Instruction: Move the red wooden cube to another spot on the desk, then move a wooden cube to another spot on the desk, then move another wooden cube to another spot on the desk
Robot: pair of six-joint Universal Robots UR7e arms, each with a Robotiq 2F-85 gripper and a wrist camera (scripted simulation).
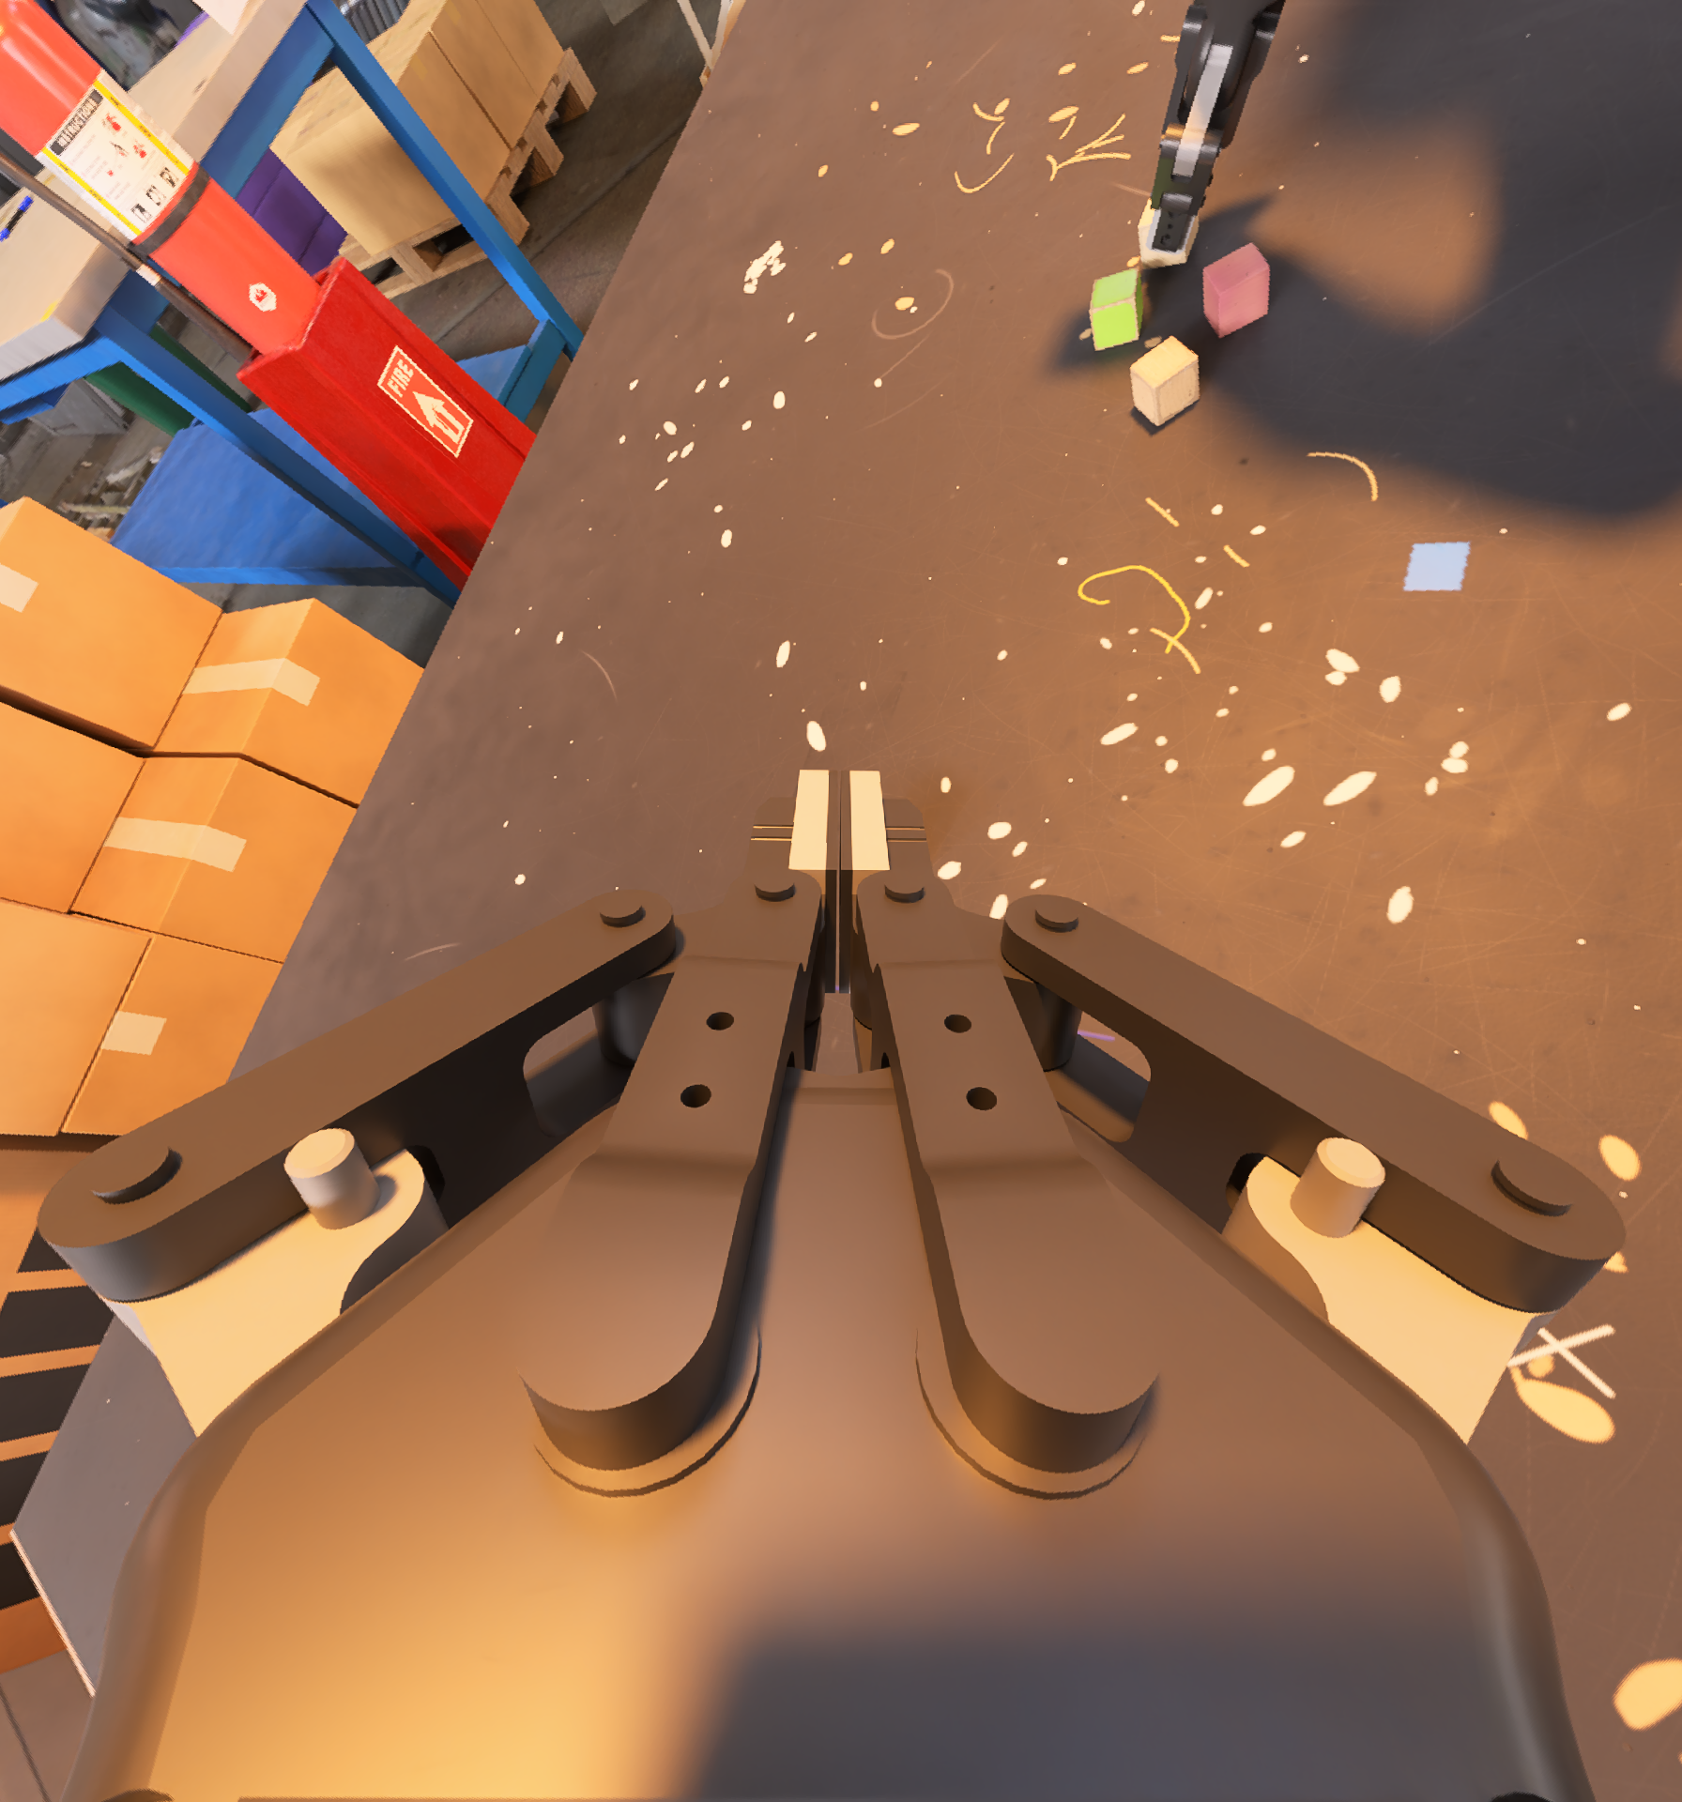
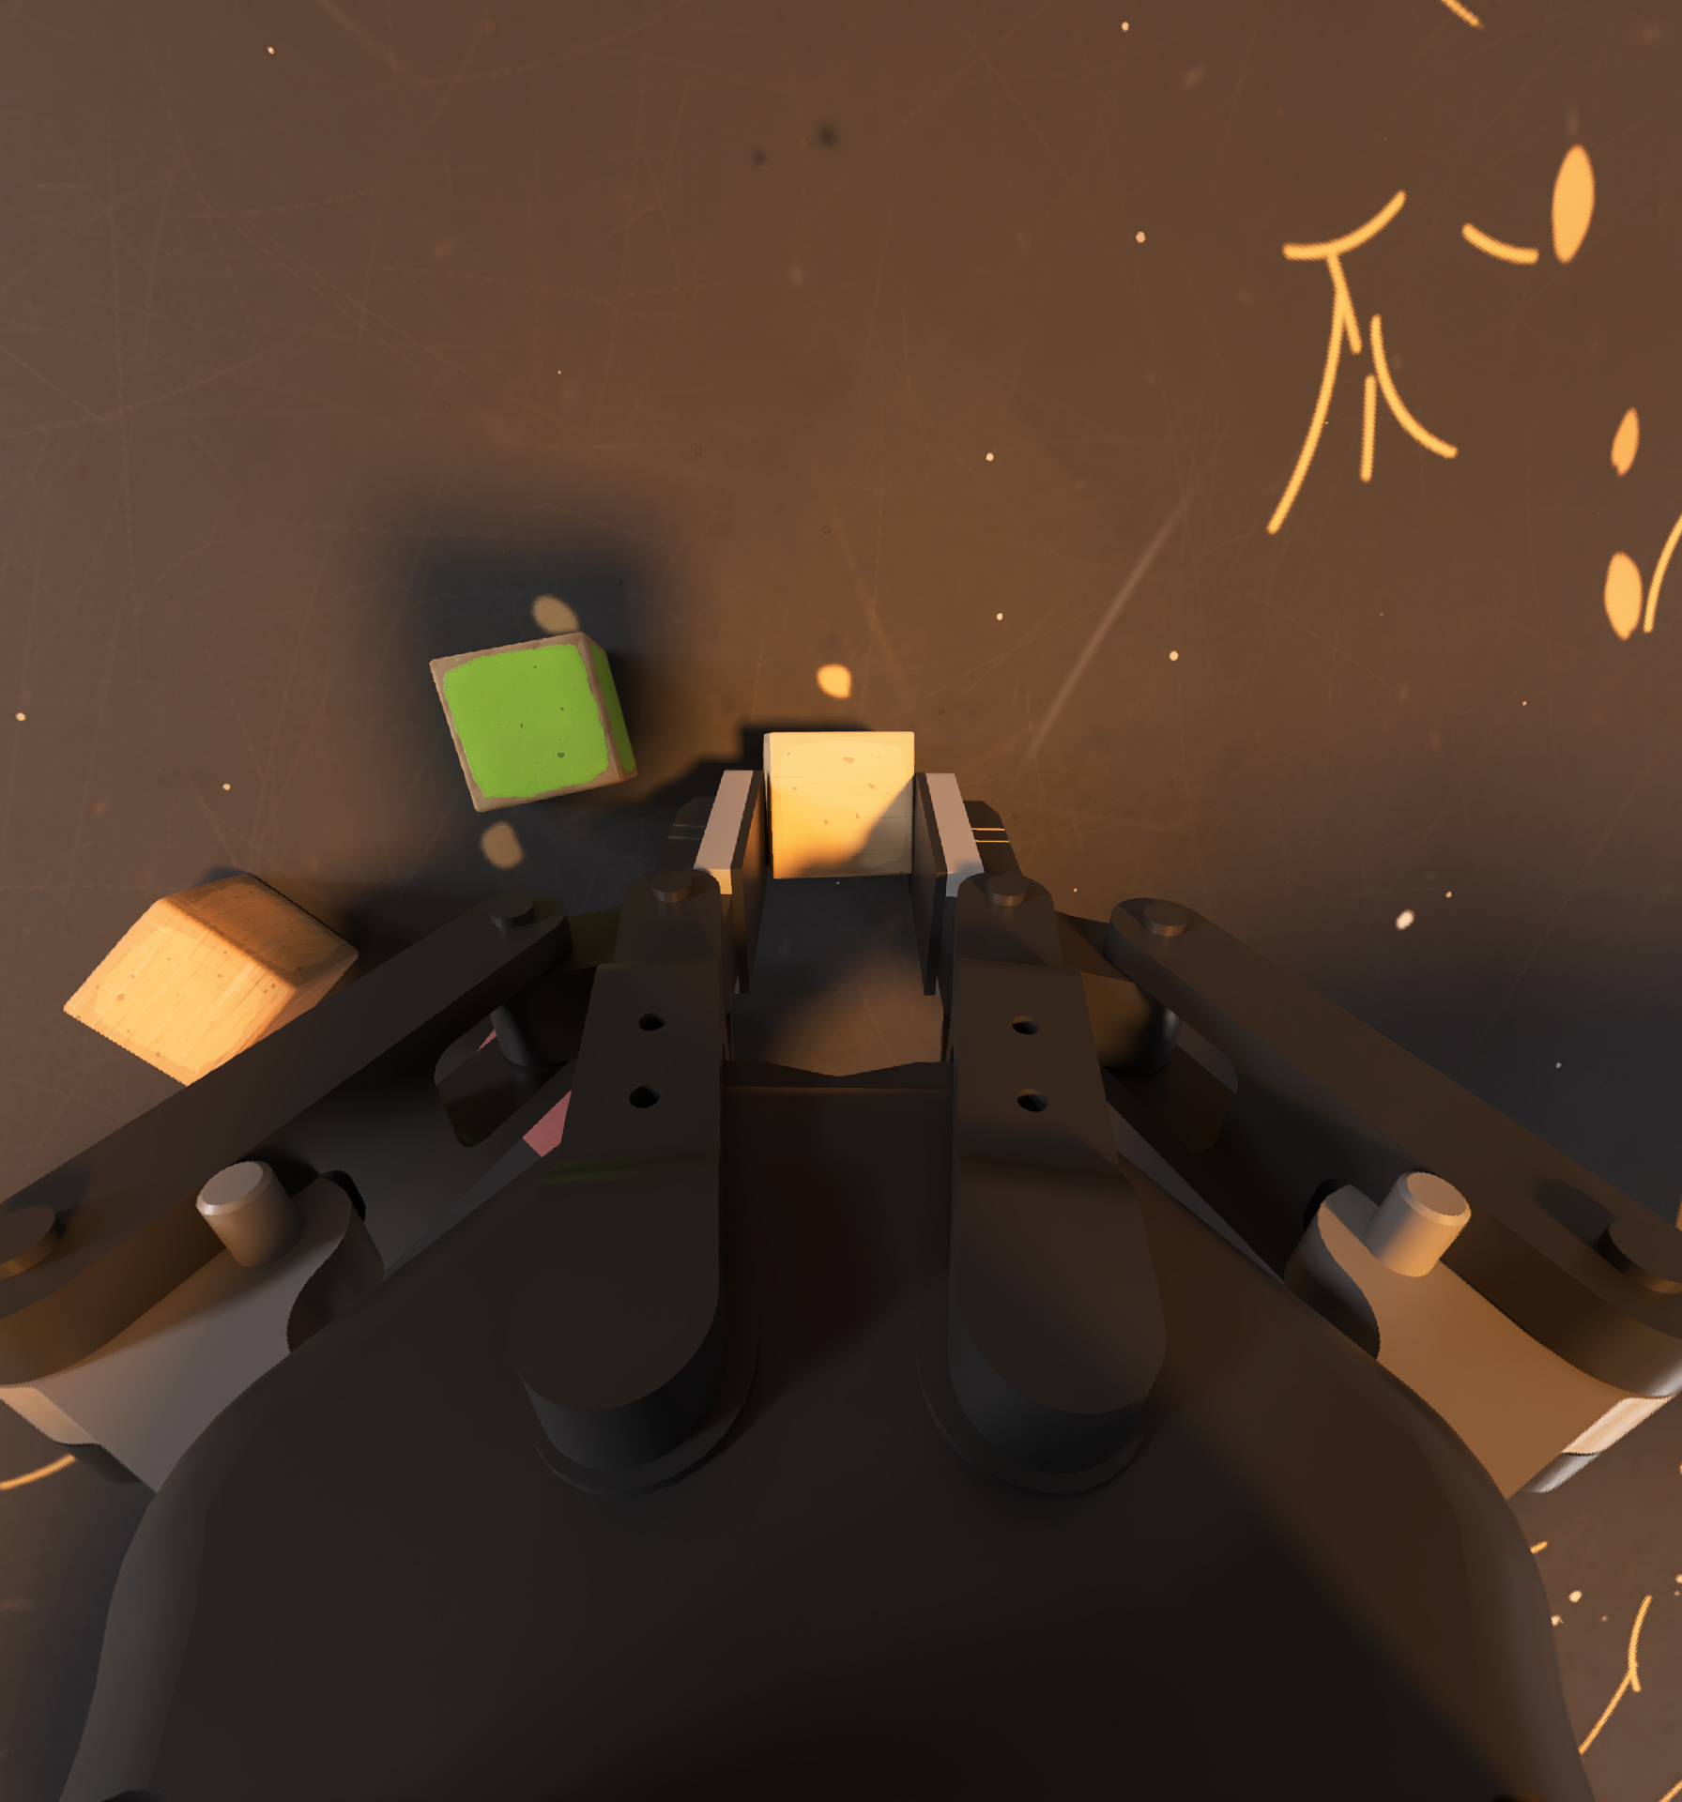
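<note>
My right gripper (image 2: 839, 780) is shut on a plain pale wooden cube (image 2: 837, 809), held between its pads just over the desk. A green cube (image 2: 530, 722) lies to its left, and a second plain wooden cube (image 2: 203, 975) lies nearer on the left. A sliver of the pinkish-red cube (image 2: 549, 1136) shows under the gripper's linkage. In the left wrist view the red cube (image 1: 1235, 288), green cube (image 1: 1115, 307) and plain cube (image 1: 1166, 378) sit far ahead on the right, with the right gripper (image 1: 1167, 244) above them. My left gripper (image 1: 837, 780) is shut and empty.
The dark, paint-flecked desk (image 1: 818, 536) has its left edge running diagonally. Beyond it stand cardboard boxes (image 1: 135, 780), blue shelving (image 1: 447, 166) and a red extinguisher (image 1: 86, 127). A small blue square (image 1: 1437, 566) lies flat on the desk.
</note>
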